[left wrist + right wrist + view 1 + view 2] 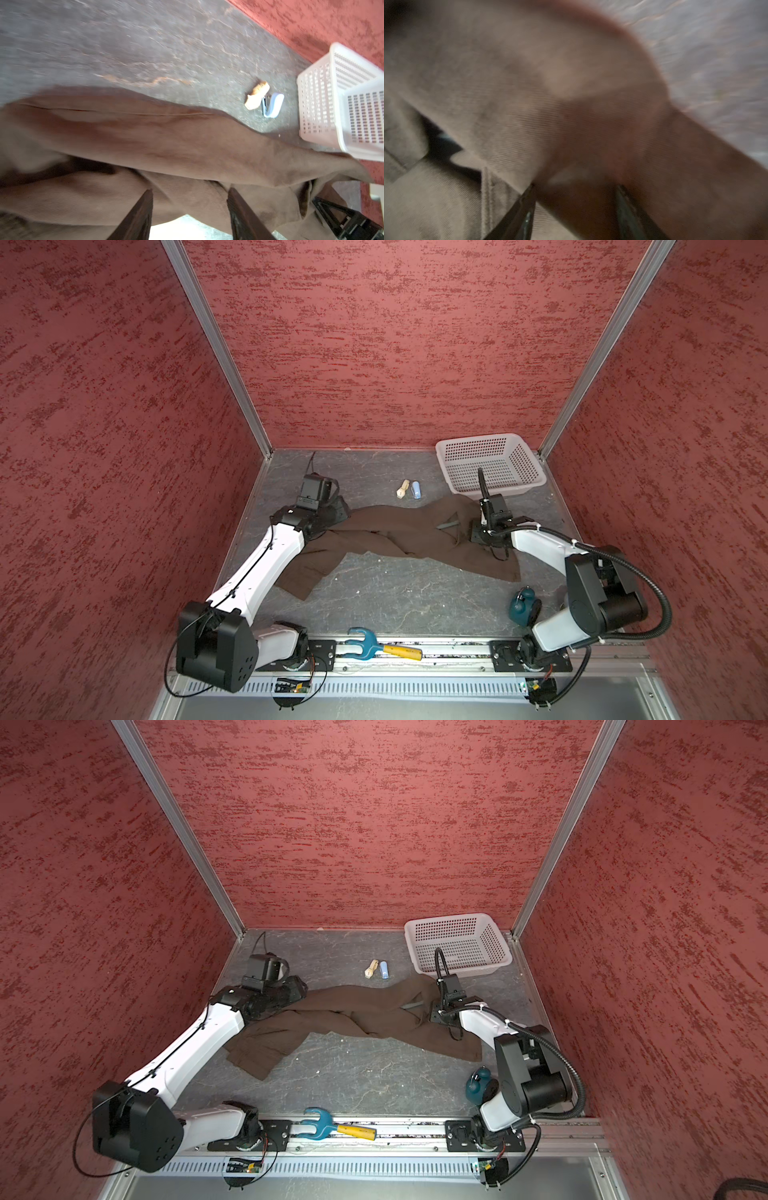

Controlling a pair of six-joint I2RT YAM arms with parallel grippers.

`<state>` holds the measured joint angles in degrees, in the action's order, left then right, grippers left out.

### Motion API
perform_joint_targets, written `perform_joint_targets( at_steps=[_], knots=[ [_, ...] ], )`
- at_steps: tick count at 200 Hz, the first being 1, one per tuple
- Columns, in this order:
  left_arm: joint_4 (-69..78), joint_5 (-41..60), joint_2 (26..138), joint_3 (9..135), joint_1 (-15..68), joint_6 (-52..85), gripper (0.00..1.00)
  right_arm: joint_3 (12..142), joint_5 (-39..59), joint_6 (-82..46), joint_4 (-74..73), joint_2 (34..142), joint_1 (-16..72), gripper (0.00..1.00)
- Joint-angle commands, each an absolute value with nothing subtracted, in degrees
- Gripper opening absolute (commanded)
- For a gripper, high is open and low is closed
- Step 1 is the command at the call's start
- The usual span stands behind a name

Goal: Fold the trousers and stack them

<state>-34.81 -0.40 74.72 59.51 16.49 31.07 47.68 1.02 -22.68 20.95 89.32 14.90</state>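
Lying beside trousers (pixel 407 531) — basket (pixel 524 466), blue stapler (pixel 416 490), tan piece (pixel 402 489).

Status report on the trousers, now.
Left gripper, right gripper: jaws apart, cloth between. Trousers sprawled unfolded on table. White basket, stapler just beyond.

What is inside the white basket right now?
Only its perforated floor and walls show in the white basket; the trousers lie outside it. A black cable covers a thin strip near its front wall.
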Motion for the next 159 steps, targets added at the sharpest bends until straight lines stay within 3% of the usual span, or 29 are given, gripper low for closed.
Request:
perform_joint_targets(
  at_steps=[1, 20, 47, 62, 92, 131, 159],
  knots=[
    [-36.2, -2.6, 81.0, 64.4, 18.5, 29.2, 0.56, 50.2, 7.7, -23.8, 17.8, 90.8, 14.9, 0.64],
    [-36.8, -2.9, 85.1, 67.0, 21.7, 28.9, 0.55, 51.3, 9.4, -24.2, 16.7, 91.1, 14.8, 0.66],
    [-32.7, -1.4, 90.9, 69.5, 27.8, 29.0, 0.55, 49.5, 10.8, -24.5, 14.8, 89.3, 14.6, 0.85],
    [-33.0, -1.4, 96.3, 74.5, 31.9, 28.3, 0.52, 48.4, 10.8, -24.6, 14.4, 87.6, 14.7, 0.88],
    [-35.8, -2.4, 106.7, 86.3, 40.3, 23.6, 0.50, 46.6, 13.5, -23.9, 12.0, 86.2, 14.6, 0.86],
    [-38.1, 4.0, 115.5, 96.6, 45.9, 20.2, 0.49, 48.4, 15.2, -24.6, 12.3, 90.0, 14.6, 0.83],
    [-38.3, 3.6, 117.9, 98.3, 48.8, 18.6, 0.49, 48.8, 17.0, -26.4, 10.6, 93.0, 14.0, 0.73]
  ],
)
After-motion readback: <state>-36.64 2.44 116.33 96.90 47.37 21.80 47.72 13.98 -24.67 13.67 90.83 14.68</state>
